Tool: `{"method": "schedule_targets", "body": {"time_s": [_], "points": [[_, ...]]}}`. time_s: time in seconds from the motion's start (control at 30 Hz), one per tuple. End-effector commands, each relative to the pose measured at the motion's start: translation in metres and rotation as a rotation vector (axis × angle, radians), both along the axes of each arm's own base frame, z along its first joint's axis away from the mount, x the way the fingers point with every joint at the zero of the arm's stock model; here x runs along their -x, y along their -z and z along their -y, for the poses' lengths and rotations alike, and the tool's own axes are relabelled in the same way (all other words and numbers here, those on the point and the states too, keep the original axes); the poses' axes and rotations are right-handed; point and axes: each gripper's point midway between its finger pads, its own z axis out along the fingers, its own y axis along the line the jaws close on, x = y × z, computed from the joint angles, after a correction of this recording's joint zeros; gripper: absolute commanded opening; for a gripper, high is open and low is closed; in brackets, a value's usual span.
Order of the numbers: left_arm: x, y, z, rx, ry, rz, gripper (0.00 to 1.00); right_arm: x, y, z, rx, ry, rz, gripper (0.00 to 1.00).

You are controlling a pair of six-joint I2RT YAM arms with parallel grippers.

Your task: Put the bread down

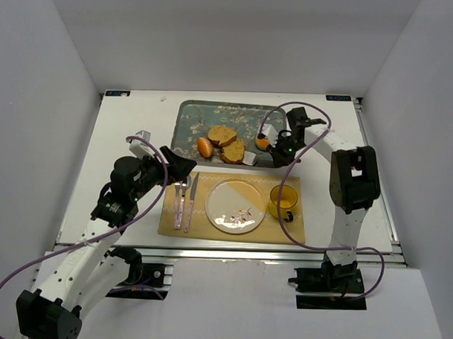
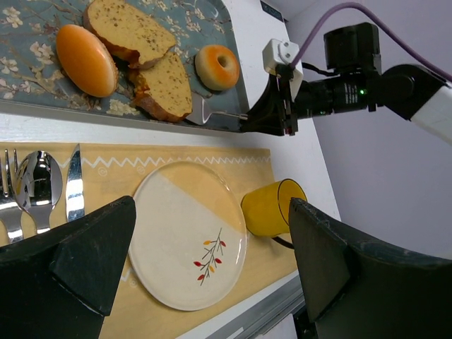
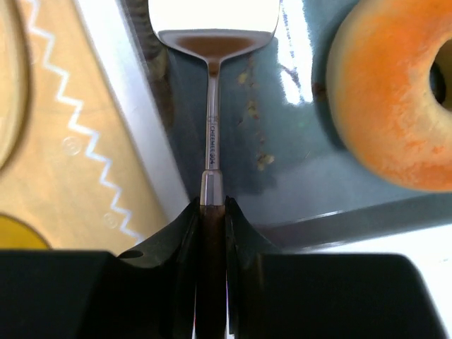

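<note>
On the white surface, the teal floral metal tray carries the bread: two tan, speckled, dark-crusted slices. The nearer slice lies leftward from the right gripper, which is the closer arm. Its fingers are clamped on the slim steel spatula, whose long axis points at that slice, the flat blade at its crust. The left gripper hangs spread wide.
</note>
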Motion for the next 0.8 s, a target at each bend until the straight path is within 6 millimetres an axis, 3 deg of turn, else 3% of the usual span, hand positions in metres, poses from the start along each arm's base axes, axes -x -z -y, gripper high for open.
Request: {"method": "schedule_targets", "body": {"time_s": [0.0, 0.33, 0.77], "points": [[0.000, -0.008, -0.004, 0.008, -0.019, 0.023, 0.98, -0.009, -0.038, -0.009, -0.097, -0.035, 0.137, 0.00], [0.001, -0.010, -0.004, 0.010, -0.014, 0.029, 0.98, -0.003, -0.046, -0.004, -0.170, -0.023, 0.172, 0.00], [0.002, -0.013, -0.005, 0.011, -0.022, 0.033, 0.98, -0.014, -0.025, 0.008, -0.041, 0.026, -0.006, 0.00]]}}
